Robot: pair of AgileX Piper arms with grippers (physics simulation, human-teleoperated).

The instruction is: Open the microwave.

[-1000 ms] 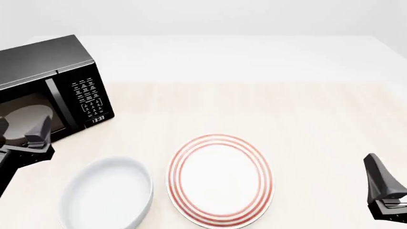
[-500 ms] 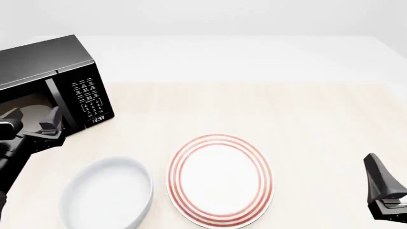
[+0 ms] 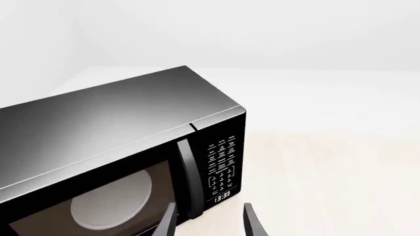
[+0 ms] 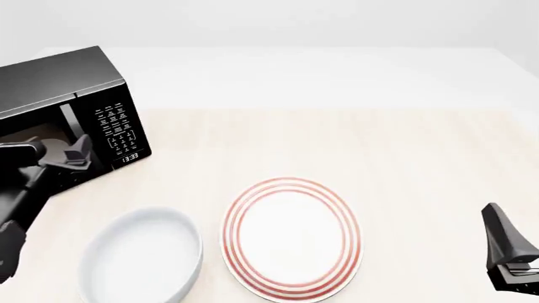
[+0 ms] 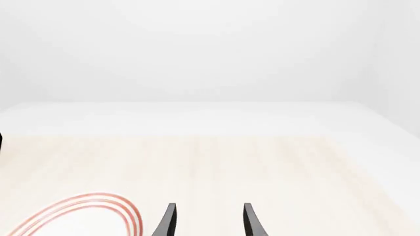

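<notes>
Since a second ago our left gripper point(image 4: 63, 154) has travelled forward and up from the near left table edge toward the microwave point(image 4: 72, 110); the right gripper point(image 4: 505, 243) has not shifted. The microwave sits at the far left of the table point(image 4: 337, 139), turned at an angle, its door shut and its keypad point(image 4: 118, 129) facing us. In the left wrist view the gripper's two fingers point(image 3: 167, 223) stand parted with nothing between them, and the door handle point(image 3: 189, 179) lines up just beyond the gap; we judge they are spread so as to close around that bar and pull. The right gripper waits low at the near right, fingers parted and empty, well apart from the work; we judge it is parked. A white bowl point(image 4: 143, 255) and a red-ringed plate point(image 4: 291, 237) lie near us, untouched.
</notes>
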